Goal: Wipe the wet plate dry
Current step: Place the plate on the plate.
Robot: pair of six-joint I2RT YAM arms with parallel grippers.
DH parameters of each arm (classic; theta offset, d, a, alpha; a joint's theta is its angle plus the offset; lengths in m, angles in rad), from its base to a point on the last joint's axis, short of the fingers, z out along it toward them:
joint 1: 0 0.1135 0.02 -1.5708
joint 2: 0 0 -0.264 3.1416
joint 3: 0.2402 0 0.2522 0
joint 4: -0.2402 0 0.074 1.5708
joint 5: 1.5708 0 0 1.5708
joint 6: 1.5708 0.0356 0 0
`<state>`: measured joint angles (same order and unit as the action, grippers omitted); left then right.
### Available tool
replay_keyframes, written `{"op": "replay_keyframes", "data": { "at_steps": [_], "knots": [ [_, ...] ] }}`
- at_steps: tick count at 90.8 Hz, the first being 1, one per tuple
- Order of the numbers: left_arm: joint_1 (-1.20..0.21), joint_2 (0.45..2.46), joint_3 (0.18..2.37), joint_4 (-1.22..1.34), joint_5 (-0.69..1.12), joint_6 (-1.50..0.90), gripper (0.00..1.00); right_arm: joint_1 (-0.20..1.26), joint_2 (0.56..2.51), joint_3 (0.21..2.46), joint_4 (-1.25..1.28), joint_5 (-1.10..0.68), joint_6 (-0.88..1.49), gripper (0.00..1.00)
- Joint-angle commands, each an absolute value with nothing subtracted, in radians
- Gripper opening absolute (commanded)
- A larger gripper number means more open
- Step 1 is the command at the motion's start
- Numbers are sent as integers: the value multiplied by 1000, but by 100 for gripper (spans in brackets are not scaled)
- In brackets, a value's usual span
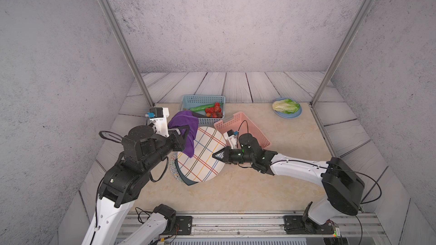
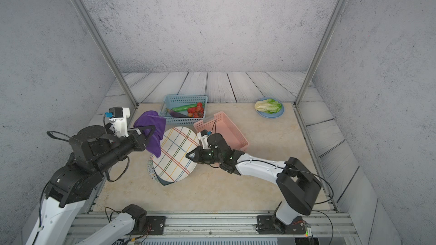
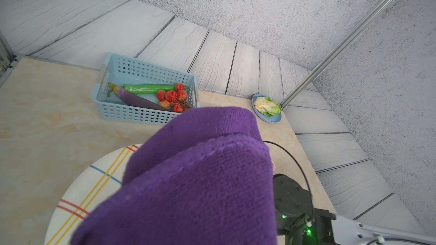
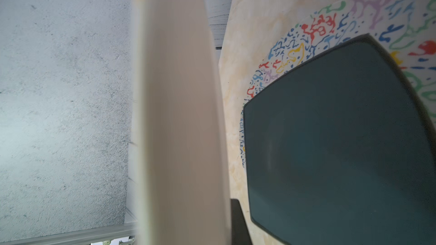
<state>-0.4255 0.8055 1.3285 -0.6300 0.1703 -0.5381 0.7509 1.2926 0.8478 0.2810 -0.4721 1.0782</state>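
Observation:
A white plate with coloured stripes [image 1: 200,154] [image 2: 175,154] is held tilted above the table. My right gripper [image 1: 213,155] [image 2: 187,155] is shut on its right rim. In the right wrist view the plate [image 4: 179,114] shows edge-on and blurred, with one dark fingertip [image 4: 238,222] beside it. My left gripper [image 1: 187,129] [image 2: 154,127] is shut on a purple cloth [image 1: 185,126] [image 2: 151,123], which hangs against the plate's upper left part. In the left wrist view the cloth [image 3: 200,185] hides the jaws and covers part of the plate [image 3: 94,185].
Under the lifted plate a dark teal square plate [image 1: 188,181] [image 4: 342,137] lies on a speckled round plate [image 1: 173,166] [image 4: 330,20]. Behind are a blue basket [image 1: 207,120] of vegetables and strawberries, an empty pink basket [image 1: 253,129], and a lettuce on a blue dish [image 1: 287,116] at the back right.

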Motion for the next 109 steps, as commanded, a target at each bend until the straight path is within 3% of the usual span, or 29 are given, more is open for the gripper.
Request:
{"op": "replay_keyframes", "data": {
  "at_steps": [1, 17, 38, 80, 94, 109],
  "knots": [
    [-417, 812, 1321, -700, 112, -512, 0, 832, 1393, 917, 374, -438, 1050, 0],
    [-417, 794, 1286, -711, 105, -505, 0, 935, 1631, 1033, 446, -420, 1073, 0],
    [-418, 795, 1264, -718, 97, -492, 0, 968, 1897, 1119, 653, -437, 1185, 0],
    [-417, 798, 1238, -700, 101, -498, 0, 967, 2036, 1074, 579, -412, 1161, 0],
    [-417, 804, 1221, -687, 105, -506, 0, 969, 2034, 1035, 545, -409, 1169, 9],
    [-417, 810, 1209, -675, 103, -510, 0, 968, 1987, 1011, 425, -386, 1111, 26]
  ]
}}
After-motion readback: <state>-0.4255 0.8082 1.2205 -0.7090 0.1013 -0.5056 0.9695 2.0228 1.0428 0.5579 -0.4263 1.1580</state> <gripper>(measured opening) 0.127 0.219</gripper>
